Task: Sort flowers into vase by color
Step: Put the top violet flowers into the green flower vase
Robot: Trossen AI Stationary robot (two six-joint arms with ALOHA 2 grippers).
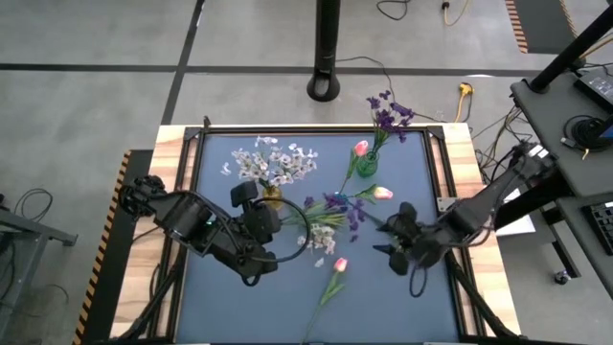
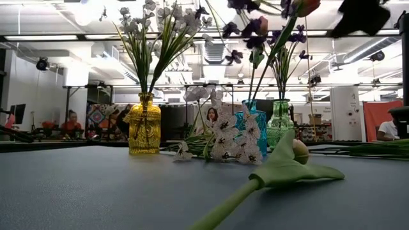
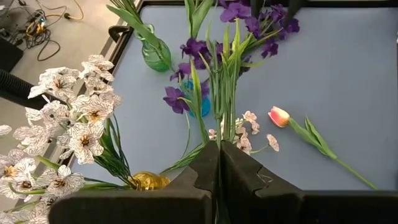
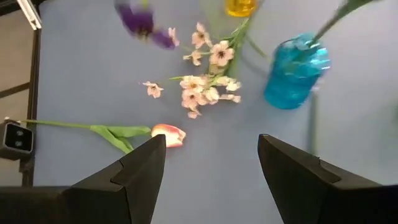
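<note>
A yellow vase [image 1: 273, 196] holds white sprays [image 3: 74, 118]. A green vase [image 1: 367, 165] holds a purple spray. The blue vase [image 4: 295, 71] stands mid-mat with purple blossoms around it. One white spray [image 3: 242, 134] and a pink tulip [image 4: 168, 134] lie flat on the mat. My left gripper [image 3: 217, 155] is in front of the yellow vase, shut on a purple flower [image 3: 239, 12]. My right gripper [image 4: 211, 140] hovers open above the mat, the loose tulip just beyond its fingertips. My left gripper pinches the purple flower's green stems at their lower end [image 3: 217, 138] between its two shut fingers. The stems and leaves run straight on from the fingertips toward the table's right, past the blue vase. I cannot tell whether the flower is lifted clear.
The three vases stand close together in the far half of the mat [image 1: 220, 287]. The tulip's long stem [image 1: 321, 297] reaches toward the near edge. A black cable loop [image 1: 302, 240] hangs by the left arm. People sit in the room beyond the table.
</note>
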